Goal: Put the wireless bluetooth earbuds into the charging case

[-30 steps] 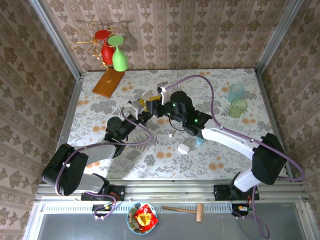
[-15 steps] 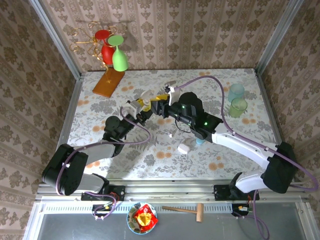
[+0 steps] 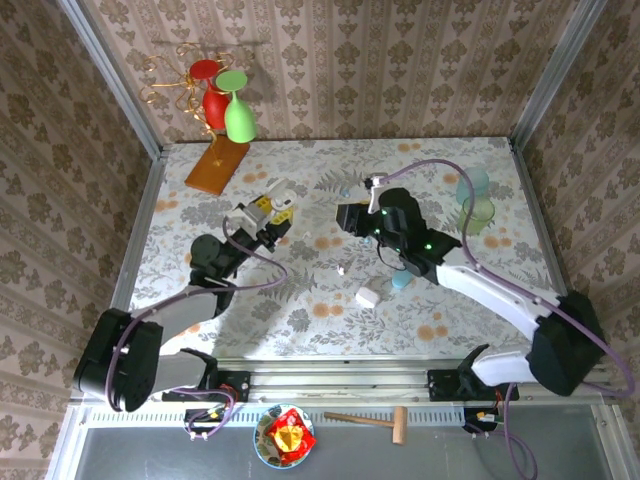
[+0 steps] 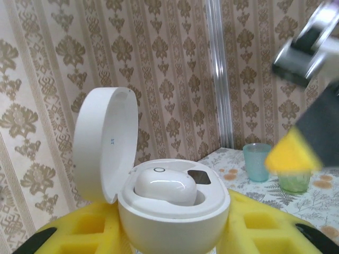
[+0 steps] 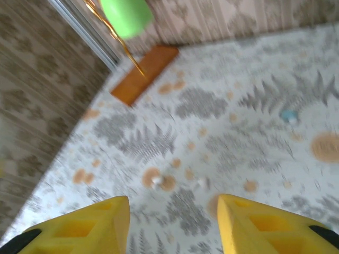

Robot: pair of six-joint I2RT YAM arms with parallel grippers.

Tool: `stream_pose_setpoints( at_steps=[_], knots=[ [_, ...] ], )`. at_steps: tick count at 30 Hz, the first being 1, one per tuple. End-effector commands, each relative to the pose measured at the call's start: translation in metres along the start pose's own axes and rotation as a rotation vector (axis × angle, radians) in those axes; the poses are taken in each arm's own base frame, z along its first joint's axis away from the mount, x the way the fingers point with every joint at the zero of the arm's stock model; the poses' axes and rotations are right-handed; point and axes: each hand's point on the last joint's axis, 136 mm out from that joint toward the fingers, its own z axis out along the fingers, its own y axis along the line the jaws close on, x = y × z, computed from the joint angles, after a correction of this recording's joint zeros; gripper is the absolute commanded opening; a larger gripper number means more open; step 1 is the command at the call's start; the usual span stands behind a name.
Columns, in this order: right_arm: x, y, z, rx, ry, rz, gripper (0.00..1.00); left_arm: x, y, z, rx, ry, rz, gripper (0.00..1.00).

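Note:
The white charging case (image 4: 172, 211) stands lid-up between the yellow pads of my left gripper (image 4: 175, 233), which is shut on it. One white earbud (image 4: 164, 188) sits in it, next to a dark square recess (image 4: 198, 177). From above, the case (image 3: 272, 200) is held over the table's middle left. My right gripper (image 3: 348, 212) hangs a short way to its right, open, with bare table between its fingers (image 5: 95, 222). One of those fingers (image 4: 296, 148) shows blurred beside the case. A pale blue bit (image 3: 322, 243) and a tiny white bit (image 3: 341, 268) lie on the table.
A white pebble-shaped piece (image 3: 368, 296) and a blue one (image 3: 400, 282) lie under the right arm. Two translucent cups (image 3: 475, 198) stand at the back right. A stand with coloured glasses (image 3: 222, 100) on a wooden base (image 3: 216, 165) is at the back left.
My right gripper has drawn back to the right, away from the case, and its jaws have widened. My left gripper has shifted a little left, still holding the case.

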Motion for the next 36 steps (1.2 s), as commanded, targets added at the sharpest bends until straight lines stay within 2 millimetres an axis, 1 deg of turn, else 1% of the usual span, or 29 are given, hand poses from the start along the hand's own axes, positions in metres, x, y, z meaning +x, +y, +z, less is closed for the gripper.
stream_pose_setpoints(
  at_steps=[1, 4, 9, 12, 14, 19, 23, 28, 32, 36],
  knots=[
    [0.045, -0.018, 0.022, 0.097, 0.210, 0.032, 0.49, -0.012, -0.005, -0.005, 0.023, -0.024, 0.044, 0.23],
    [0.077, -0.028, 0.035, 0.135, 0.344, 0.048, 0.51, -0.014, -0.007, -0.006, 0.026, -0.022, 0.046, 0.23],
    [0.127, -0.037, 0.045, 0.164, 0.533, 0.059, 0.50, -0.014, -0.011, -0.005, 0.038, -0.024, 0.048, 0.23],
    [0.148, -0.042, 0.051, 0.176, 0.585, 0.062, 0.50, -0.015, -0.013, -0.006, 0.046, -0.027, 0.049, 0.23],
    [0.155, -0.044, 0.055, 0.182, 0.604, 0.064, 0.50, -0.012, -0.013, -0.006, 0.041, -0.019, 0.045, 0.22],
    [0.155, -0.041, 0.074, 0.171, 0.594, 0.065, 0.49, -0.004, -0.009, -0.006, 0.024, -0.004, 0.034, 0.23],
    [0.149, -0.030, 0.095, 0.132, 0.576, 0.070, 0.49, -0.003, -0.006, -0.005, 0.011, -0.010, 0.029, 0.23],
    [0.145, -0.008, 0.125, 0.076, 0.582, 0.043, 0.48, -0.001, 0.008, -0.014, -0.059, 0.005, 0.010, 0.22],
    [0.143, 0.006, 0.146, 0.047, 0.592, 0.019, 0.45, 0.001, 0.014, -0.016, -0.079, 0.023, 0.002, 0.22],
    [0.138, 0.025, 0.165, -0.014, 0.592, 0.023, 0.42, -0.006, 0.018, -0.018, -0.099, 0.001, 0.009, 0.22]
  ],
)
